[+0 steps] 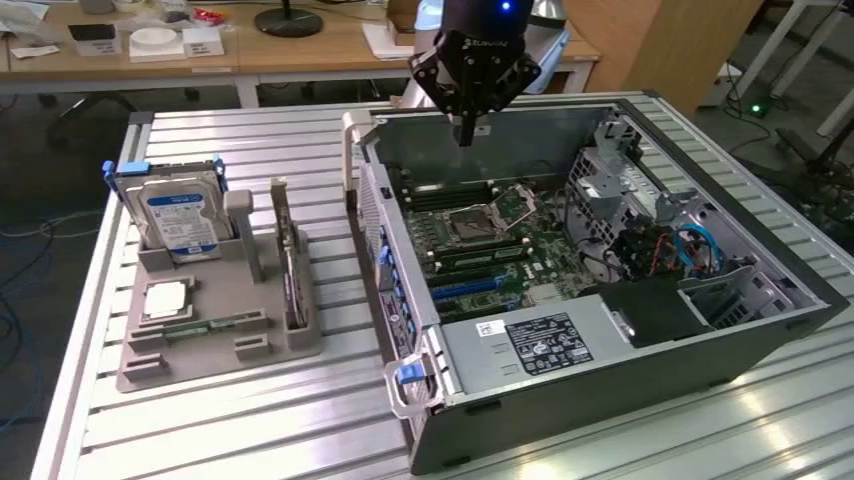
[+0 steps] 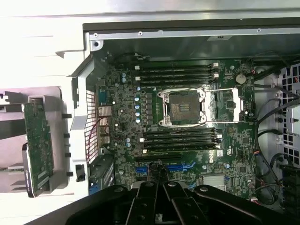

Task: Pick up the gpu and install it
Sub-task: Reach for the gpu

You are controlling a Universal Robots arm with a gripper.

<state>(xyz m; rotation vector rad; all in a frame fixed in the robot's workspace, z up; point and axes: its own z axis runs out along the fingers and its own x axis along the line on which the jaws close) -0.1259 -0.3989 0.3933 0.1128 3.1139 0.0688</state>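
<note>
Gripper [image 1: 465, 138] fully closed, empty, hangs over the motherboard [image 1: 534, 245] of the open computer case [image 1: 641, 390]. Gpu [image 1: 287, 270] stands on edge in grey holder [image 1: 200, 350] on counter [image 1: 240, 430], 9 o'clock of case, exterior view.

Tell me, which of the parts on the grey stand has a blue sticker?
The silver hard drive, standing upright in the stand. The gpu beside it is a dark thin card on edge, and the square chip lies flat.
</note>
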